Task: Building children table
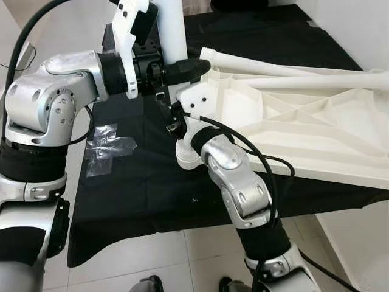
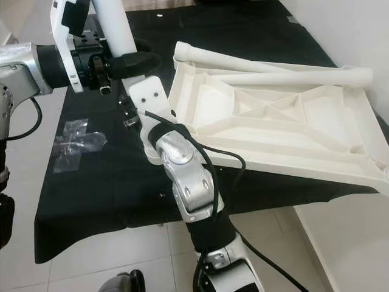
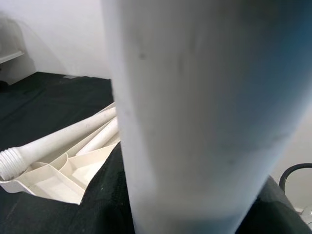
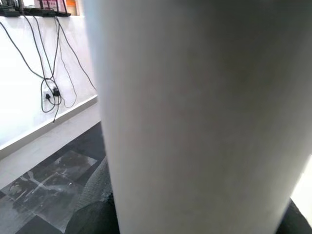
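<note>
Cross of clear tape flat on black cloth (image 1: 140, 194), nr its left edge. Left gripper (image 1: 182, 70) pinching upright white leg (image 1: 172, 30), black fingers (image 2: 137, 62) wrapped round it, above tabletop's left corner. Right gripper (image 1: 182, 118) at same corner, low on leg; fingers hidden behind wrist, can't tell if spread or closed. Tabletop (image 1: 304, 131) upside down, ribs up, on cloth's right part, far corner overhanging. Two loose legs (image 2: 292, 76) lie across tabletop's far edge, one w/ threaded end (image 3: 9, 163).
</note>
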### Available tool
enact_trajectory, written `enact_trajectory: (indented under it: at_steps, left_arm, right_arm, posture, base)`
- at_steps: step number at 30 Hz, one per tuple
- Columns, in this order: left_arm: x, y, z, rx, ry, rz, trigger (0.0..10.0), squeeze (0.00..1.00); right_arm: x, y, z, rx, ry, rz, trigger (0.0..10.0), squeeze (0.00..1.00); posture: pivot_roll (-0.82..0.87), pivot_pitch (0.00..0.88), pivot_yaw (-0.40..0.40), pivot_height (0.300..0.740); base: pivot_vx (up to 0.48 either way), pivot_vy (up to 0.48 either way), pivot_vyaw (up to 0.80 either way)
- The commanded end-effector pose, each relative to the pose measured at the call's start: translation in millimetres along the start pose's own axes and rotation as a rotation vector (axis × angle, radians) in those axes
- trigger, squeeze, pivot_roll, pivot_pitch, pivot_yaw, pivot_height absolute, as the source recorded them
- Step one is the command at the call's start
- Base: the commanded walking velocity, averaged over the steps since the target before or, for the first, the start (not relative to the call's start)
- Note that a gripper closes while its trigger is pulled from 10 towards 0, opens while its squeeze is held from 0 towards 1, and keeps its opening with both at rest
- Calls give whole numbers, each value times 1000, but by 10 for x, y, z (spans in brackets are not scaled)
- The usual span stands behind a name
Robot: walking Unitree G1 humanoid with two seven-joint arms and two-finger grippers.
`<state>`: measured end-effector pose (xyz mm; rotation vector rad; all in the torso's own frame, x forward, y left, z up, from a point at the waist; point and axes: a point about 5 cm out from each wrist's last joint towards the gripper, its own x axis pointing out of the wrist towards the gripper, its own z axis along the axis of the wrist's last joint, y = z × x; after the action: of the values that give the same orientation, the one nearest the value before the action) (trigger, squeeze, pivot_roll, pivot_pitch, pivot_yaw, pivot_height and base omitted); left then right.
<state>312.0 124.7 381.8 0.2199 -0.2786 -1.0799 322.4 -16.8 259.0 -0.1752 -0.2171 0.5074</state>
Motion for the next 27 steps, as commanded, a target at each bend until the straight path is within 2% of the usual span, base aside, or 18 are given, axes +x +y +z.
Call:
enact_trajectory:
  at_steps: [1, 3, 4, 5, 6, 7, 10, 11, 13, 15, 16, 18, 19, 27]
  left_arm:
    - [-31, 13, 87, 61, -2, 17, 0, 0]
    - [-36, 38, 114, 65, -25, 25, 0, 0]
    - [-34, 41, 129, 67, -38, 21, 0, 0]
    - [-34, 41, 129, 67, -38, 21, 0, 0]
    - [-27, 38, 145, 64, -54, 11, 0, 0]
    - [-16, 29, 161, 60, -68, 0, 0, 0]
    - [-6, 21, 173, 54, -81, -10, 0, 0]
    - [11, 8, 185, 47, -96, -24, 0, 0]
    - [11, 8, 185, 47, -96, -24, 0, 0]
    - [76, -48, 191, 31, -119, -63, 0, 0]
    - [116, -90, 191, 26, -126, -88, 0, 0]
    - [141, -118, 191, 24, -131, -104, 0, 0]
    - [166, -148, 193, 20, -134, -118, 0, 0]
    - [236, -214, 233, 18, -139, -154, 0, 0]
  right_arm:
    - [10, -41, -290, 52, 154, -23, 0, 0]
    - [15, -70, -288, 73, 159, -27, 0, 0]
    - [20, -85, -281, 88, 155, -28, 3451, 0]
    - [20, -85, -281, 88, 155, -28, 3451, 0]
    - [38, -99, -263, 128, 136, -4, 10000, 0]
    - [55, -104, -244, 161, 118, 44, 10000, 0]
    - [69, -108, -224, 171, 97, 101, 10000, 0]
    - [81, -123, -205, 174, 70, 190, 10000, 1000]
    - [81, -123, -205, 174, 70, 190, 10000, 1000]
    - [100, -224, -161, 150, 20, 380, 10000, 1000]
    - [112, -294, -141, 108, 7, 450, 10000, 1000]
    - [120, -340, -130, 78, 4, 486, 10000, 1000]
    - [121, -368, -99, 52, -7, 555, 10000, 0]
    - [134, -404, -1, 28, -43, 714, 10000, 0]
  posture:
    - [43, 226, -2, 740]
    - [43, 235, -4, 740]
    - [43, 236, -5, 740]
    - [43, 236, -5, 740]
    - [43, 241, -6, 740]
    - [44, 250, -11, 740]
    - [44, 252, -12, 740]
    - [45, 256, -14, 740]
    - [45, 256, -14, 740]
    - [46, 268, -21, 740]
    - [47, 275, -24, 740]
    - [47, 275, -24, 740]
    - [52, 281, -26, 740]
    - [68, 291, -19, 740]
  base:
    - [0, 0, 0]
    - [0, 0, 0]
    - [0, 0, 0]
    - [0, 0, 0]
    - [0, 0, 0]
    - [0, 0, 0]
    - [0, 0, 0]
    - [0, 0, 0]
    - [0, 0, 0]
    - [0, 0, 0]
    - [0, 0, 0]
    - [0, 0, 0]
    - [0, 0, 0]
    - [0, 0, 0]
